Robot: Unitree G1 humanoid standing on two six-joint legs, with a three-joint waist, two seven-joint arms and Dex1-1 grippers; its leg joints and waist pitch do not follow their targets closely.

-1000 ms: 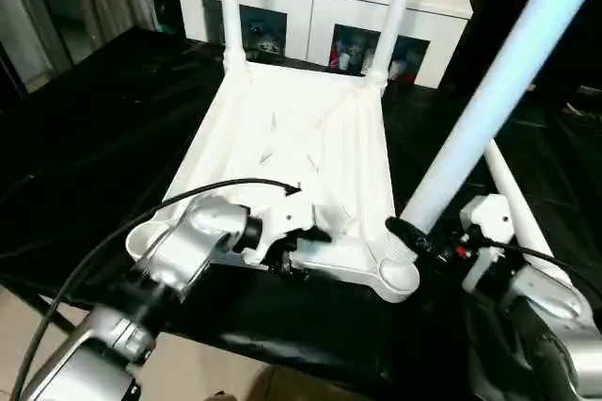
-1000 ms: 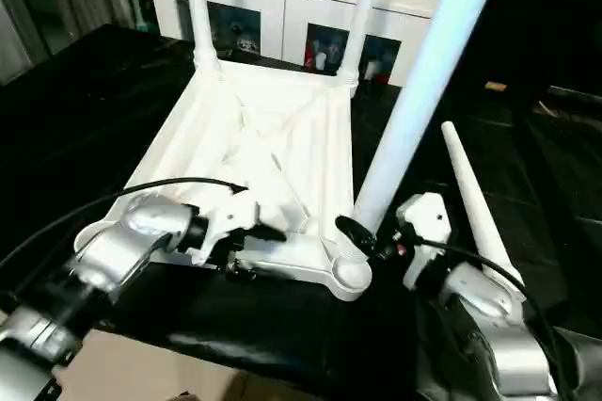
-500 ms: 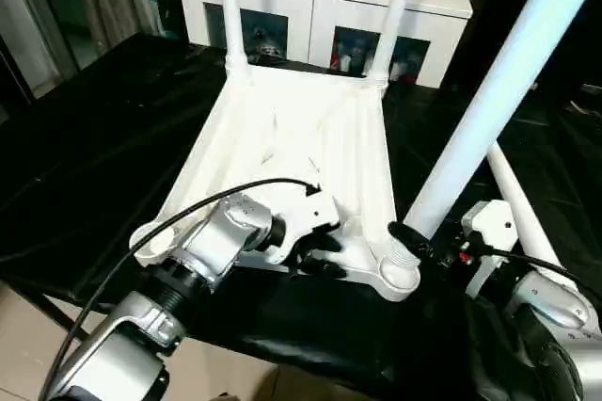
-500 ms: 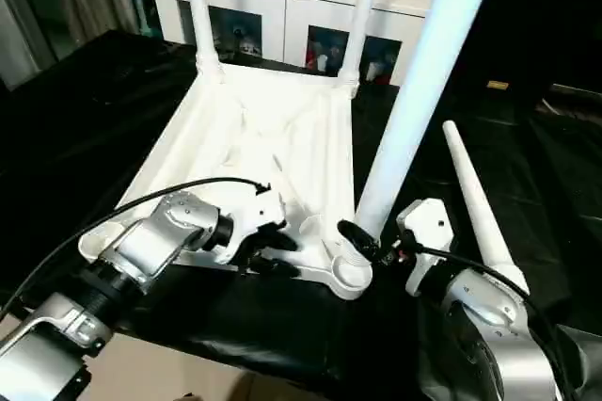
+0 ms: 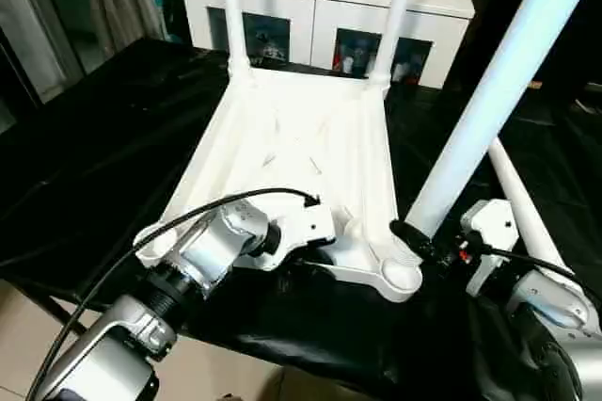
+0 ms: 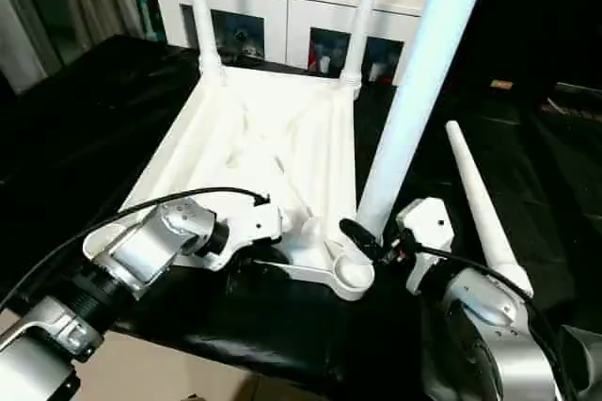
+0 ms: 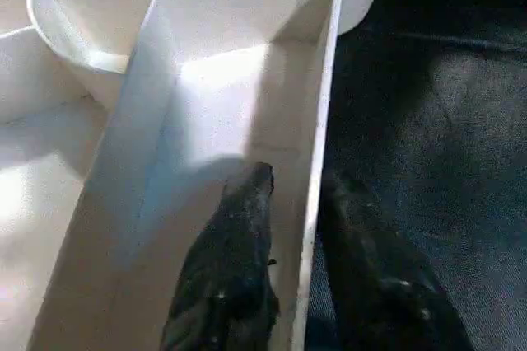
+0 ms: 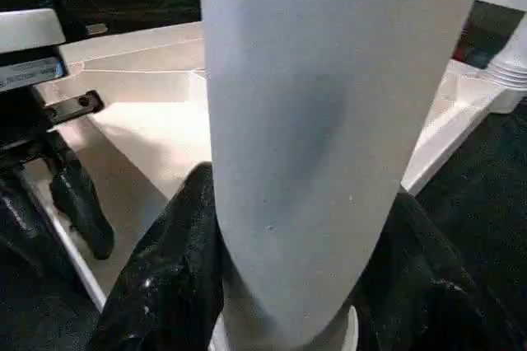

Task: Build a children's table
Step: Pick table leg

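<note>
The children's table top (image 5: 301, 128) lies upside down on the black work table (image 5: 94, 137), ribbed side up. Two white legs (image 5: 229, 6) (image 5: 400, 6) stand in its far corner sockets. My right gripper (image 5: 414, 236) is shut on a third leg (image 5: 489, 90) near its base, holding it upright and tilted over the near right socket (image 5: 400, 277). In the right wrist view the black fingers (image 8: 177, 260) clasp that leg. My left gripper (image 7: 298, 180) straddles the top's near rim (image 7: 317, 145), one finger inside and one outside, shut on it.
A fourth white leg (image 6: 475, 194) lies loose on the black cover to the right of the top, beside my right arm. A white cabinet with glass doors (image 5: 320, 6) stands behind the work table. The table's front edge runs just under my forearms.
My left gripper has closed on the near rim and now straddles it. The right gripper and its leg have stayed put.
</note>
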